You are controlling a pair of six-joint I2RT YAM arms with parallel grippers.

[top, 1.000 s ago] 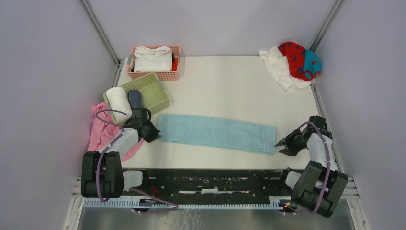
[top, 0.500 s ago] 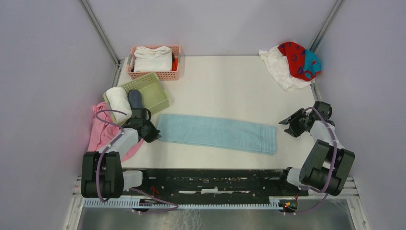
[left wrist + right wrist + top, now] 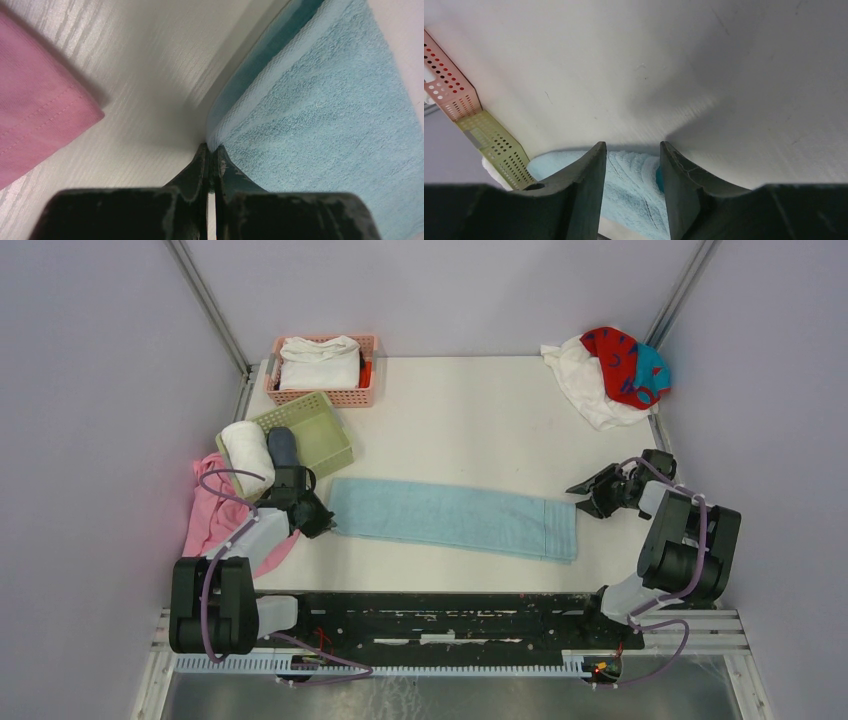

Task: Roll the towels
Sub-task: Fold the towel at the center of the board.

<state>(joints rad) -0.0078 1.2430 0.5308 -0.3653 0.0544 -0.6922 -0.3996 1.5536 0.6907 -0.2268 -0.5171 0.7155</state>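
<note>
The light blue towel [image 3: 455, 518] lies flat as a long folded strip on the worktop [image 3: 470, 430], just toward 6 o'clock of centre, running from 9 to 3 o'clock.

The left gripper [image 3: 322, 522] sits at the strip's 9 o'clock end. Its wrist view shows the left gripper [image 3: 210, 150] with its jaws pressed together and the tips right against the towel's [image 3: 325, 130] edge. Whether a sliver of hem is nipped between them is hard to judge from this angle. The plain pink cloth [image 3: 35, 110] lies apart from the tips, on their other side.

The right gripper [image 3: 582, 500] is at the strip's 3 o'clock end, near the corner, pointing toward 9 o'clock. In its wrist view the right gripper [image 3: 631, 148] has its jaws parted about halfway and holds nothing. The blue terry [image 3: 629, 175] shows through the gap.

At the 1 o'clock corner a white towel [image 3: 585, 385] lies crumpled, with a red towel [image 3: 620, 365] with teal-blue marks heaped on it.

At 11 o'clock a pink basket [image 3: 345, 397] holds a folded white cloth [image 3: 320, 362]. A green basket [image 3: 325, 435] stands at 10 o'clock, with a white roll [image 3: 247, 452] and a dark roll [image 3: 282, 447] at its end. The pink cloth [image 3: 210, 515] hangs over the worktop edge at 9 o'clock, beside the left arm.
</note>
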